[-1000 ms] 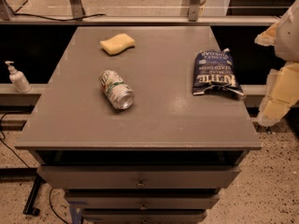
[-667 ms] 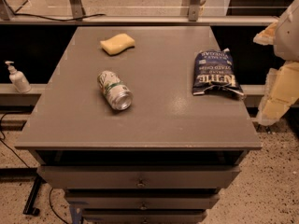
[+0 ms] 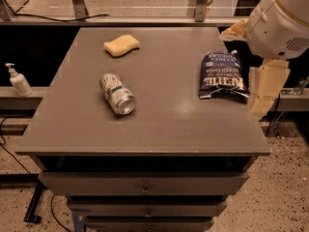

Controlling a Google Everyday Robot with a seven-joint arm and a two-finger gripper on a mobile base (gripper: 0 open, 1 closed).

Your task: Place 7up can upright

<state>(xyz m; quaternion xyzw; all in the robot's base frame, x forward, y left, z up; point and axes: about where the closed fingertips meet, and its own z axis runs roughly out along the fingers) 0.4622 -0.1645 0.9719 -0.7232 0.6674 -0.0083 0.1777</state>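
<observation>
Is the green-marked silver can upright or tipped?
Tipped: the silver aluminium can lies on its side; claw hangs right of the grey table.

The grey table (image 3: 164,134) fills mid-frame. On it, the 7up can (image 3: 117,94) lies on its side left of centre, a yellow sponge (image 3: 121,45) sits upper left, and a dark blue chip bag (image 3: 221,75) lies flat at right. The gripper (image 3: 264,92) hangs just off the right edge.

Chip bag (image 3: 222,76) between gripper (image 3: 263,88) and 7up can (image 3: 117,94)
</observation>
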